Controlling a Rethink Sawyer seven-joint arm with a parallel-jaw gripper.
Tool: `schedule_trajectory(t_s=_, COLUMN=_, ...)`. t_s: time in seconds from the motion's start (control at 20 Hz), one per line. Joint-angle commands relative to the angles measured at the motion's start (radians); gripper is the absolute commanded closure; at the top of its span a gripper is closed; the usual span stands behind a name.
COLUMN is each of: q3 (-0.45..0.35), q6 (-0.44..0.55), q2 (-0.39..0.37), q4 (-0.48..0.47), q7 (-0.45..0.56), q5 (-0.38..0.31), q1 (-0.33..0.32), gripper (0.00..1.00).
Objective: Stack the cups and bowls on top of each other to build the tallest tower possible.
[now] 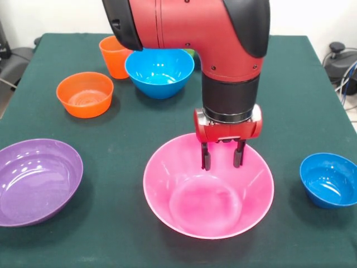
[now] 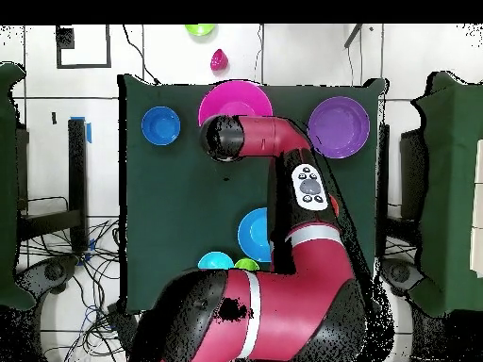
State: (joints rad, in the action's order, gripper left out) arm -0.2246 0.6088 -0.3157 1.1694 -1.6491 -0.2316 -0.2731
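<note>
Gripper (image 1: 223,162) open, empty, inside pink bowl (image 1: 167,190) at table's (image 1: 290,100) near edge. Purple bowl (image 1: 33,181) and small blue bowl (image 1: 329,180) flanking; arm (image 1: 223,33) hiding far things.

Bare green cloth (image 1: 301,95) lies open at the frame's right, between the pink bowl (image 1: 167,187) at lower centre and the small blue bowl (image 1: 329,180). Upper left is crowded: orange bowl (image 1: 85,94), orange cup (image 1: 113,56), large blue bowl (image 1: 159,72). The purple bowl (image 1: 36,181) blocks lower left.

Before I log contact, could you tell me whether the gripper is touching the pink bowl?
Cannot tell. In the front view the open gripper hangs inside the pink bowl, its fingertips overlapping the far inner wall, so no gap or contact shows plainly. Overhead, the arm covers it.
</note>
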Motion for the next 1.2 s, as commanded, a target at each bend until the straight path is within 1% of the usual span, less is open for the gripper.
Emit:
schedule_trajectory(t_s=0.05, q3=-0.014, q6=0.044, q2=-0.013, q4=0.073, q7=-0.086, q5=0.016, q1=0.001, gripper=0.00)
schedule_trajectory(t_s=0.3, q3=-0.013, q6=0.017, q2=-0.015, q4=0.110, q7=-0.104, q5=0.019, q1=0.000, gripper=0.00)
schedule_trajectory(t_s=0.45, q3=-0.006, q6=-0.056, q2=-0.033, q4=0.202, q7=-0.149, q5=0.018, q1=-0.001, gripper=0.00)
schedule_trajectory(t_s=0.55, q3=-0.002, q6=-0.122, q2=-0.042, q4=0.262, q7=-0.181, q5=0.013, q1=-0.001, gripper=0.00)
schedule_trajectory(t_s=0.65, q3=0.004, q6=-0.172, q2=-0.044, q4=0.299, q7=-0.200, q5=0.009, q1=0.003, gripper=0.00)
schedule_trajectory(t_s=0.8, q3=0.011, q6=-0.200, q2=-0.045, q4=0.331, q7=-0.206, q5=0.012, q1=0.010, gripper=0.00)
schedule_trajectory(t_s=0.9, q3=0.026, q6=-0.252, q2=-0.048, q4=0.361, q7=-0.228, q5=0.008, q1=0.022, gripper=0.00)
schedule_trajectory(t_s=1.0, q3=0.033, q6=-0.277, q2=-0.047, q4=0.381, q7=-0.235, q5=0.013, q1=0.027, gripper=0.00)
schedule_trajectory(t_s=1.2, q3=0.034, q6=-0.297, q2=-0.043, q4=0.391, q7=-0.223, q5=0.015, q1=0.029, gripper=0.00)
